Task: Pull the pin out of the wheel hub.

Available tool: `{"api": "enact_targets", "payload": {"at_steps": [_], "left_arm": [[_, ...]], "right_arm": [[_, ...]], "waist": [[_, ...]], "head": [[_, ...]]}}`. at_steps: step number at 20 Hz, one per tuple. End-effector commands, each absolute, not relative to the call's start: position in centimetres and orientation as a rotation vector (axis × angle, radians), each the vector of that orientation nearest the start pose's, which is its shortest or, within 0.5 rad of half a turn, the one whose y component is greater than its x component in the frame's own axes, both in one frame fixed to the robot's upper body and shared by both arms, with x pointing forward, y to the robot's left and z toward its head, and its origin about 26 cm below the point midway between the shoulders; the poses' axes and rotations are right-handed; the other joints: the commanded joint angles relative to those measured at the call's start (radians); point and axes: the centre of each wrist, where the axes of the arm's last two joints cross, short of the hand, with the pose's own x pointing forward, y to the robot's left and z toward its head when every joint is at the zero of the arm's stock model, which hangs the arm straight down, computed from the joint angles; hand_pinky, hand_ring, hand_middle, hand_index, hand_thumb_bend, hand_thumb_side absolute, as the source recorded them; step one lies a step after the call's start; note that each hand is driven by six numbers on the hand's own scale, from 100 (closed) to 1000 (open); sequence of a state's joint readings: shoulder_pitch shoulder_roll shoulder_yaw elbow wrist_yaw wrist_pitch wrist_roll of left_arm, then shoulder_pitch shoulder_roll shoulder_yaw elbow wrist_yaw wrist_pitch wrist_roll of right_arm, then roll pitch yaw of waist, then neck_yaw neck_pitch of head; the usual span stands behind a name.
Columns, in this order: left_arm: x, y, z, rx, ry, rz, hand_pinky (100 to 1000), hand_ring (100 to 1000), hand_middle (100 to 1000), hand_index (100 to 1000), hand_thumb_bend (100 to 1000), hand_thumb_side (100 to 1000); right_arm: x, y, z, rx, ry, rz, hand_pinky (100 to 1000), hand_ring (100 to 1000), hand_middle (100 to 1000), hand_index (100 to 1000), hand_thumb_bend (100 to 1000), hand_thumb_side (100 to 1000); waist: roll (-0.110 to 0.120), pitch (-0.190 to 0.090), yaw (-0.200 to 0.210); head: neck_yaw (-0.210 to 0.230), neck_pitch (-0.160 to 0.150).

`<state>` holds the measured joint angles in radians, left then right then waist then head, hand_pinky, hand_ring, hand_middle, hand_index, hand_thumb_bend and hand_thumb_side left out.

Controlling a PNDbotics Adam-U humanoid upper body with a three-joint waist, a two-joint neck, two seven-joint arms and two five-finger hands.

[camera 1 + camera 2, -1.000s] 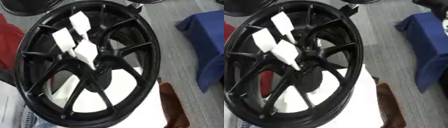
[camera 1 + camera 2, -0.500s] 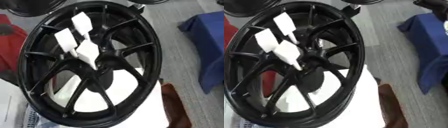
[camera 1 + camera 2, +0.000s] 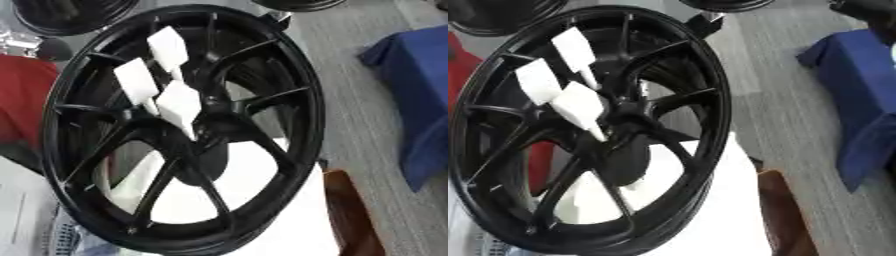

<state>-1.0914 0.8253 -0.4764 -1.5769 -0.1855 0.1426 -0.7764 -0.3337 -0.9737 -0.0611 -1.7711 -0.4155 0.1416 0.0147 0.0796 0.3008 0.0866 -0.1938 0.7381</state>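
the left hand barely shows, at the upper left edge of the left eye view, and the right is out of both views, so i cannot tell whether their fingers are apart or together, and places here are given as a hand reaching in from the near edge would meet them. closest to it lies a white surface, with a brown thing off to its right. on that surface stands the black wheel, tilted, spokes facing the camera. at its centre is the hub, and a white pin sticks out of it toward the far left, with two more pins beyond it. the hand should, i judge, pinch the nearest pin's flat head and draw it straight along its stem, without twisting the wheel.
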Motion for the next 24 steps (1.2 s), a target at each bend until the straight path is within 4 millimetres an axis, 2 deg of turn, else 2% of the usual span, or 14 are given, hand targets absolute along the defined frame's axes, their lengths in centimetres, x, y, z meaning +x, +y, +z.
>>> {"api": "enact_targets", "payload": {"at_steps": [1,5,12,18,24], "left_arm": [[36.5,22.0,37.9,0.583,-1.539,-1.758,811,784,739,828,564,690],[35.3,21.4,37.9,0.595,-1.596,-1.682,807,781,736,825,562,674],[35.6,20.6,37.2,0.538,-1.536,-1.625,812,790,745,834,585,678],[36.2,20.3,37.1,0.520,-1.490,-1.643,811,791,746,835,597,680],[35.2,19.9,36.6,0.563,-1.497,-1.655,811,788,744,834,602,672]], "right_arm": [[30.8,-39.1,28.7,-0.445,-1.920,0.561,943,709,697,764,111,415],[30.9,-39.0,28.6,-0.445,-1.914,0.567,944,709,697,764,109,419],[31.0,-38.9,28.8,-0.441,-1.915,0.577,944,710,697,764,106,420],[31.0,-38.9,28.7,-0.439,-1.912,0.574,945,710,697,765,104,422],[31.0,-38.9,28.5,-0.438,-1.909,0.578,945,710,697,765,100,431]], "waist": [[0.000,-0.025,0.001],[0.009,-0.020,0.002],[0.014,-0.018,-0.001],[0.013,-0.019,-0.001],[0.014,-0.013,0.000]], "head": [[0.002,-0.007],[-0.001,0.000],[-0.002,0.027],[-0.001,0.026],[-0.001,0.017]]}}
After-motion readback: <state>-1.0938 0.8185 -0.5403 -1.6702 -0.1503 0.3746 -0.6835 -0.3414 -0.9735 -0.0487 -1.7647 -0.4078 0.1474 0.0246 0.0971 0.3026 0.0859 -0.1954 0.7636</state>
